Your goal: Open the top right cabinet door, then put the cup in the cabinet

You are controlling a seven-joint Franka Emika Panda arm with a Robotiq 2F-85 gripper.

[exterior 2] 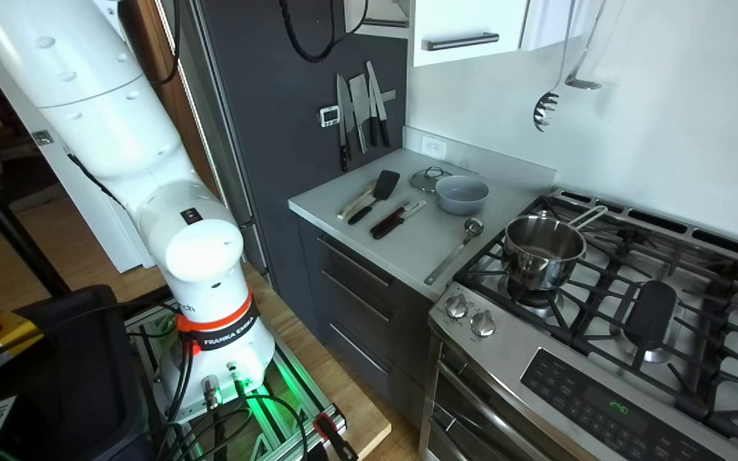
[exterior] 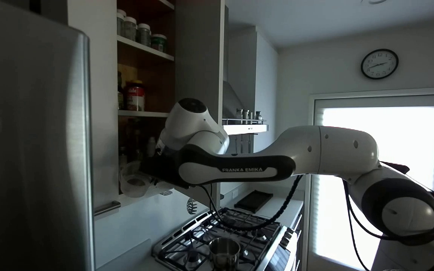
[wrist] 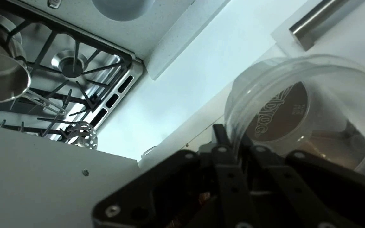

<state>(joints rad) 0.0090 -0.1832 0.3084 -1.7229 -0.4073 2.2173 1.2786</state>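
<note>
The cup (exterior: 136,184) is a see-through, whitish, rounded plastic cup, tilted. In an exterior view it shows in front of the lowest cabinet opening, overlapping the shelf's front edge. In the wrist view the cup (wrist: 331,104) is at the right; my gripper (wrist: 235,136) has one finger on each side of its wall, shut on it. In an exterior view the fingertips show just below the dark gripper body. The top right cabinet door (exterior: 199,49) stands open; its panel (wrist: 43,177) fills the wrist view's lower left. The cabinet (exterior: 146,49) has brown inner shelves with jars.
A shut grey panel (exterior: 106,113) with a bar handle (exterior: 107,208) adjoins the opening. The steel fridge (exterior: 32,150) stands nearby. Below are the stove (exterior: 194,233) with a steel pot (exterior 2: 543,253), and a counter with a grey bowl (exterior 2: 462,195). Bottles stand inside the lowest compartment.
</note>
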